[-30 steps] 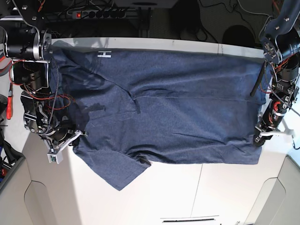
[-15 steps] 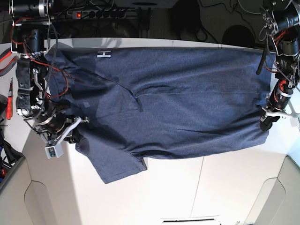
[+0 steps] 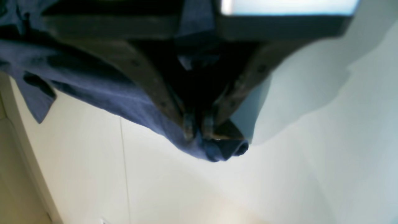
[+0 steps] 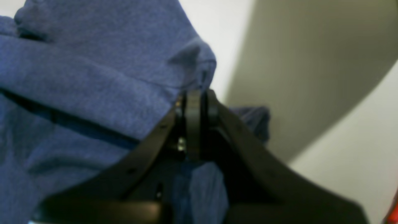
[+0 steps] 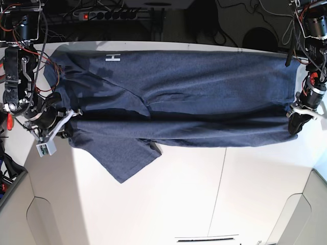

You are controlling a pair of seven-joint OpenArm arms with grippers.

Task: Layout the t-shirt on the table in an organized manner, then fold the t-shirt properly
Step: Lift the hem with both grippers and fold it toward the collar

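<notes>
The dark navy t-shirt (image 5: 194,97) lies stretched across the far part of the white table (image 5: 204,194), with a white "H" (image 5: 113,58) showing near its far left. Its near edge is lifted and pulled taut between both grippers, and one sleeve (image 5: 125,158) hangs down at the near left. My left gripper (image 5: 295,124) is shut on the shirt's right corner; the left wrist view shows cloth (image 3: 217,149) pinched at its fingertips (image 3: 189,126). My right gripper (image 5: 64,127) is shut on the shirt's left edge; cloth (image 4: 102,81) bunches around its closed tips (image 4: 194,105).
A power strip (image 5: 104,15) and cables lie on the dark floor beyond the table's far edge. A thin dark seam (image 5: 220,178) runs down the tabletop. Red-handled tools (image 5: 9,120) sit at the left edge beside the right arm.
Both grippers have carried the shirt's near edge toward the far side, folding it back over the body. The hanging sleeve moved with it.
</notes>
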